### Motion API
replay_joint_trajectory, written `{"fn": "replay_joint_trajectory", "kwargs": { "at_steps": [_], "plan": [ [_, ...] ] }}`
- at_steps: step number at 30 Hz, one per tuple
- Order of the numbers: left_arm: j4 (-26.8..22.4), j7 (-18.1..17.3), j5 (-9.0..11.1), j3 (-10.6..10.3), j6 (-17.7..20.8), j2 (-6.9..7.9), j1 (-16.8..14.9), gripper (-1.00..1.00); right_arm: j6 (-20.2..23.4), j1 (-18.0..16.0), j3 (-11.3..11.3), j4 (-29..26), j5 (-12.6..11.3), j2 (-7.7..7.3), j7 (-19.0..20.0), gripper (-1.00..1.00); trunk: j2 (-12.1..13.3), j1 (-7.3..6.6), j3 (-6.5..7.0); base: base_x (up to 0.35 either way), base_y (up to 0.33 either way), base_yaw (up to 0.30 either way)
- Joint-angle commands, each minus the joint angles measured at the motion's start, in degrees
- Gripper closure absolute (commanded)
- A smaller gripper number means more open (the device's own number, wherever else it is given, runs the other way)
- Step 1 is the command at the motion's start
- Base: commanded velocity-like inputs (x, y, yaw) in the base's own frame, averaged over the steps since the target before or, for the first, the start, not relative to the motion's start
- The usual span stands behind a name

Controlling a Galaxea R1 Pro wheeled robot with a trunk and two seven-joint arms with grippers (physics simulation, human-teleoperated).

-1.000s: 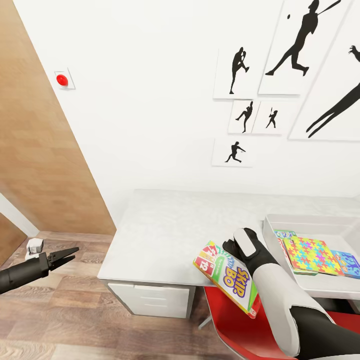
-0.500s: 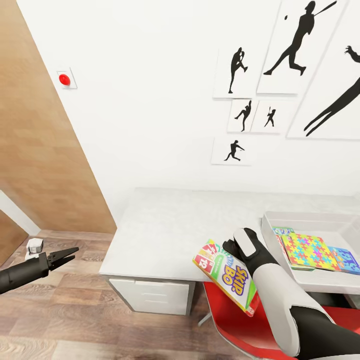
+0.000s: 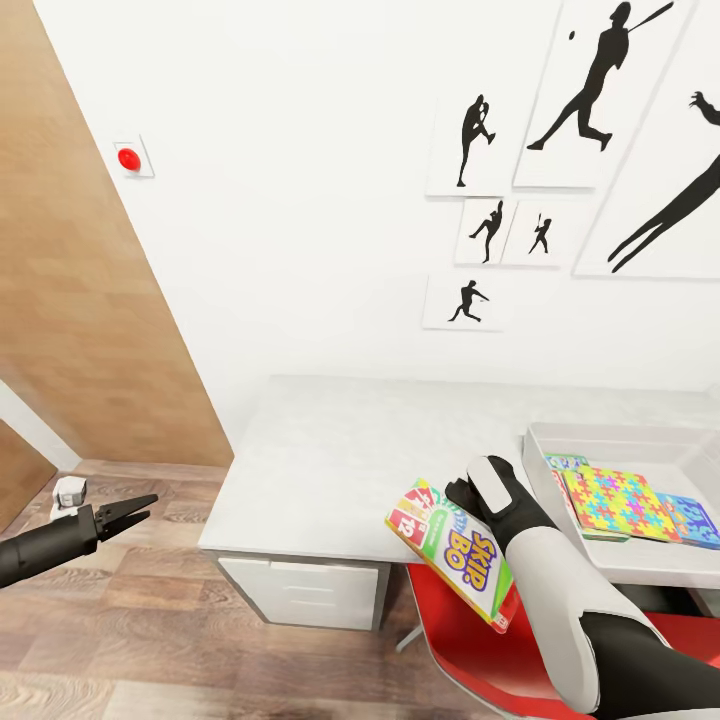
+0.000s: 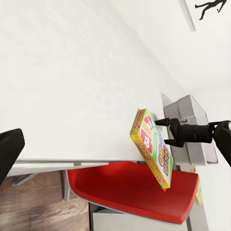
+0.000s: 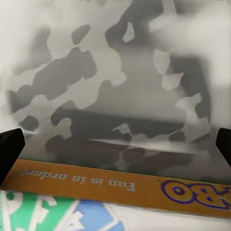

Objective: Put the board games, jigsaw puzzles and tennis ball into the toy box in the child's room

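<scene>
My right gripper (image 3: 468, 497) is open at the Skip-Bo board game (image 3: 455, 555), a long red, yellow and green box lying on the table, sticking out over its front edge. The left wrist view shows the same box (image 4: 153, 149) from the side, with the right gripper (image 4: 165, 131) open beside it. At the right of the table stands the toy box (image 3: 600, 437). It holds a jigsaw puzzle (image 3: 610, 500), a blue board game (image 3: 697, 521) and another colourful box (image 3: 567, 462) partly under the puzzle. My left gripper (image 3: 140, 509) hangs open and empty over the floor to the left.
A red chair (image 3: 470, 650) sits under my right arm at the table's front. A white drawer unit (image 3: 300, 592) is below the table top. A wooden door (image 3: 80, 300) stands at the left, and wood floor (image 3: 150, 640) lies below.
The whole view shifted slightly a second ago, so the camera moved. Since then nothing has moved; both arms and the box keep their pose.
</scene>
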Motion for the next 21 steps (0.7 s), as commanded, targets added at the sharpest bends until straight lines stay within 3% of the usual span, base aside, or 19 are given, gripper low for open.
{"fn": "replay_joint_trajectory", "kwargs": {
  "at_steps": [1,8,13,21],
  "plan": [
    [0.0,-0.17,-0.01,0.02,0.23,0.01,-0.05,-1.0,0.06,-0.04,-0.19,-0.21,-0.46,0.04,-0.45,-1.0,-0.11,0.03,-0.11,0.0,0.0,0.0],
    [0.0,-0.15,-0.01,-0.03,0.23,0.01,-0.07,-1.0,-2.09,-0.04,-0.04,-5.22,-0.53,0.34,-0.45,-1.0,-0.11,0.03,-0.11,0.0,0.0,0.0],
    [0.0,-0.13,-0.01,0.01,0.21,0.01,-0.07,-1.0,-2.21,-0.04,0.05,-11.43,-0.54,0.54,-0.6,-1.0,-0.11,0.03,-0.11,0.0,0.0,0.0],
    [0.0,-0.13,-0.01,0.02,0.21,0.01,-0.06,-1.0,-1.53,-0.01,0.13,-16.05,-0.54,0.28,-0.98,-1.0,-0.11,0.03,-0.11,0.0,0.0,0.0]
  ]
}}
